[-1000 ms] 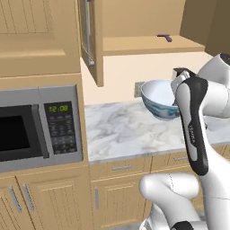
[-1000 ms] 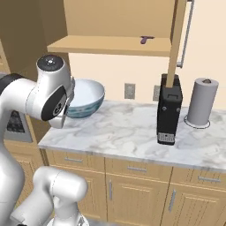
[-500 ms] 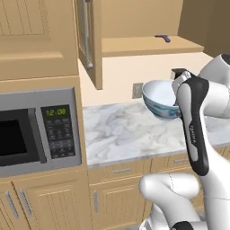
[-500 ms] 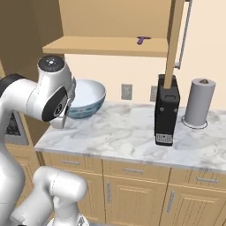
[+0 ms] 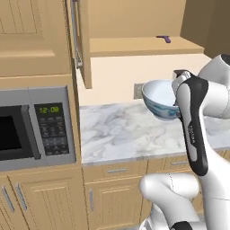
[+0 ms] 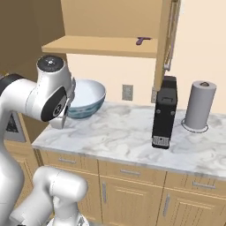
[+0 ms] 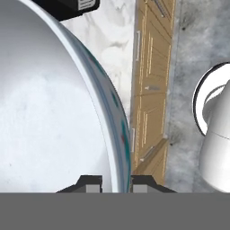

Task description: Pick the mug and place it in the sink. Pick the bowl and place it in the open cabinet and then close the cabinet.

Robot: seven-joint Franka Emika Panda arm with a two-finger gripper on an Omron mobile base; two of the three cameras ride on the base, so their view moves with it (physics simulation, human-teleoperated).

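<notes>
The wide white bowl with blue patterning (image 5: 161, 99) is big and is held only by its thin rim, up in the air above the marble counter (image 5: 121, 130); I think it could tip or slip out and fall; it could also bump the light-wood open cabinet's shelf (image 6: 99, 46) on the way up. In the hand view the gripper (image 7: 116, 182) has its two dark fingers pinched on the rim; one finger sits inside the bowl and one outside, with the rim between them.
</notes>
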